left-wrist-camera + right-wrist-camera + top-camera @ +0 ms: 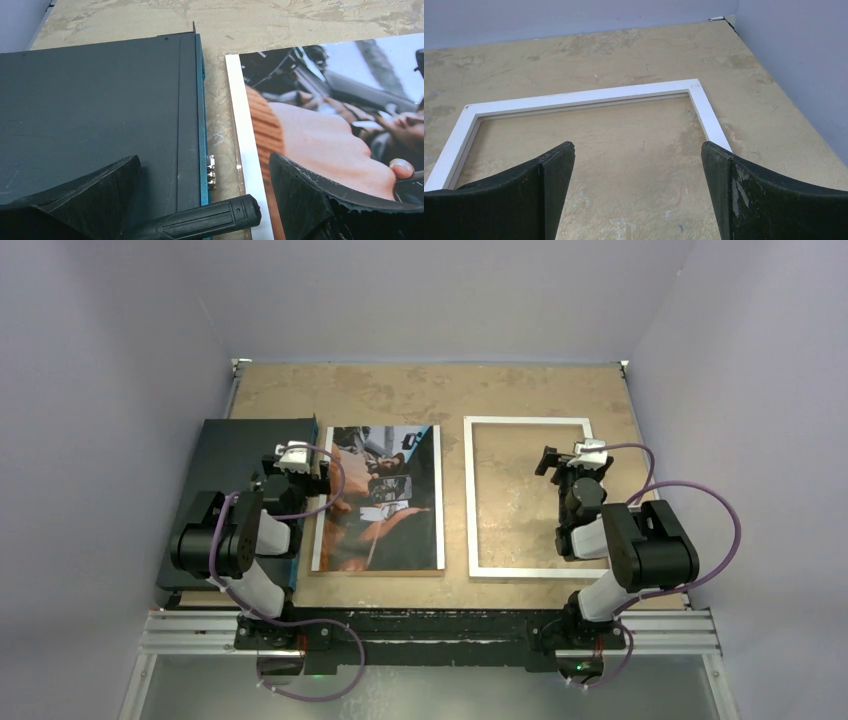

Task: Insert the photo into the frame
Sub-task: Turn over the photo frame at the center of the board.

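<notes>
The photo (380, 502) lies flat on the table left of centre, orange-brown, black and blue, its white strip (246, 135) on the left side. The white frame (527, 422) lies flat to its right, and the bare tabletop shows through its opening. My left gripper (308, 462) hovers open over the gap between the photo (325, 125) and a dark board, holding nothing. My right gripper (568, 456) hovers open over the frame's (584, 97) right half, its fingers empty.
A plain dark flat board (235, 475) with a blue edge and a small metal clip (211, 172) lies left of the photo. A black ribbed rod end (215, 220) shows low between my left fingers. Grey walls close in the table on three sides.
</notes>
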### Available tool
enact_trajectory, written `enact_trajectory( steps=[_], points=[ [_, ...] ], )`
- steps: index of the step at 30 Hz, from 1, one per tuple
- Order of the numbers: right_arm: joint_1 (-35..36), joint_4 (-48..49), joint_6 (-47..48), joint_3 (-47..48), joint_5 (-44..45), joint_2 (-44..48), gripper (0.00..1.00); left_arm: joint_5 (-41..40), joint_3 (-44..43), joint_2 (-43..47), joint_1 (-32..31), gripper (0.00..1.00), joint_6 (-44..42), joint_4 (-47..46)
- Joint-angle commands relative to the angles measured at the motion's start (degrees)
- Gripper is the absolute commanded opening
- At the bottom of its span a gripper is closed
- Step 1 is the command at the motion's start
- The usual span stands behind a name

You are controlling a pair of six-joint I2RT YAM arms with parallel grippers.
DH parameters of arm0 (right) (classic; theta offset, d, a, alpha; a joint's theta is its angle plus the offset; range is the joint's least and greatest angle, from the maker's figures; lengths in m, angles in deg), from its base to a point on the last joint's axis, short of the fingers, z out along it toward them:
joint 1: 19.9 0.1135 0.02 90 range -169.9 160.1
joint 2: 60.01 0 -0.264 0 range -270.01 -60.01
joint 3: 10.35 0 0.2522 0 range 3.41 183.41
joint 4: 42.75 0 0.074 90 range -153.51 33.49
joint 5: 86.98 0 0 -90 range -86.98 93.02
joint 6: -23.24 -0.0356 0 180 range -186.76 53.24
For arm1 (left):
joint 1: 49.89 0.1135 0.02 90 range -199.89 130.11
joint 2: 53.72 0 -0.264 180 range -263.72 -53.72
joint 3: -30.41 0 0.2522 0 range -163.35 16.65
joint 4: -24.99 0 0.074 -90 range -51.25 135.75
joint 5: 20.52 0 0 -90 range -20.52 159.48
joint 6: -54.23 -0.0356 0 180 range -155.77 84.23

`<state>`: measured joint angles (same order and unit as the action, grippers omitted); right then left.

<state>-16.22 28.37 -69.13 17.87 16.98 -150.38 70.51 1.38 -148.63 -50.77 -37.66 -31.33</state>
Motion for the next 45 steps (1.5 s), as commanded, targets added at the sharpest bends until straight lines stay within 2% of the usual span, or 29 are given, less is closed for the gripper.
enact_trajectory(
  steps=[1, 12, 15, 18, 20, 23, 24, 25, 26, 27, 28, 29, 31, 32, 36, 41, 45],
  points=[
    [-0.17, 3.5, 0.88, 0.83, -0.24, 0.62, 0.99, -0.23, -0.64, 0.03, -0.08, 1.0, 1.46, -1.86],
    [-0.17, 2.75, 0.65, 1.14, -0.6, 0.58, 0.99, -0.16, -0.58, 0.01, -0.03, 1.0, 1.45, -1.98],
    [0.04, 2.01, 1.14, 1.46, 1.98, 1.79, 0.99, 0.0, -1.79, 1.18, 0.06, 1.0, 2.35, -0.02],
    [0.61, -16.9, 0.88, 10.63, 3.79, 7.71, 0.99, -2.79, -11.78, 6.52, 0.78, 1.0, 5.26, 21.71],
    [0.62, -29.23, -4.27, 16.38, 3.88, 10.75, 0.99, -1.89, -19.57, 8.5, 2.5, 1.0, 3.23, 35.38],
    [0.62, -33.62, -11.84, 19.09, -4.17, 14.21, 0.99, -0.6, -29.03, 10.58, 3.32, 1.0, 0.12, 51.47],
    [0.43, -32.22, -20.7, 19.27, -4.27, 13.79, 0.99, 1.2, -31.68, 11.03, 4.06, 1.0, -0.19, 56.11],
    [0.07, -35.54, -31.6, 20.6, -5.1, 13.31, 0.99, 2.44, -34.45, 11.54, 4.79, 1.0, -0.13, 60.24],
    [-1.25, -37.33, -37.69, 22.3, -12.44, 12.41, 0.99, 3.42, -36.99, 11.94, 5.32, 1.0, -0.06, 63.57],
    [-2.32, -36.6, -37.64, 24.19, -20.7, 9.9, 0.99, 3.86, -39.29, 12.09, 5.59, 1.0, -0.39, 66.86],
    [-2.34, -39.26, -35.84, 27.23, -24.81, 8.06, 0.99, 4.34, -41.88, 12.07, 5.63, 1.0, -1.24, 70.99],
    [-0.34, -44.87, -33.29, 31.45, -25.32, 6.21, 0.99, 5.08, -44.31, 11.98, 5.63, 1.0, -1.97, 75.12],
    [8.55, -58.8, -24.97, 39.77, -14.97, 4.13, 0.99, 5.81, -48.77, 11.64, 5.63, 1.0, -3.01, 81.88],
    [14.79, -62.01, -21.25, 42.05, -10.52, 3.35, 0.99, 6.06, -50.57, 11.62, 5.63, 1.0, -3.31, 84.89],
    [24.86, -71.79, -20.89, 47.46, 1.01, -0.15, 0.99, 6.45, -53.21, 12.44, 5.63, 1.0, -4.69, 92.4],
    [33.74, -79.38, -21.7, 50.99, 8.68, -3.92, 0.99, 7.98, -53.43, 13.61, 5.52, 1.0, -7.14, 98.56],
    [34.73, -85.99, -25.35, 50.73, 10.01, -4.2, 0.99, 10.47, -51.86, 15.33, 5.12, 1.0, -9.56, 101.39]
  ],
)
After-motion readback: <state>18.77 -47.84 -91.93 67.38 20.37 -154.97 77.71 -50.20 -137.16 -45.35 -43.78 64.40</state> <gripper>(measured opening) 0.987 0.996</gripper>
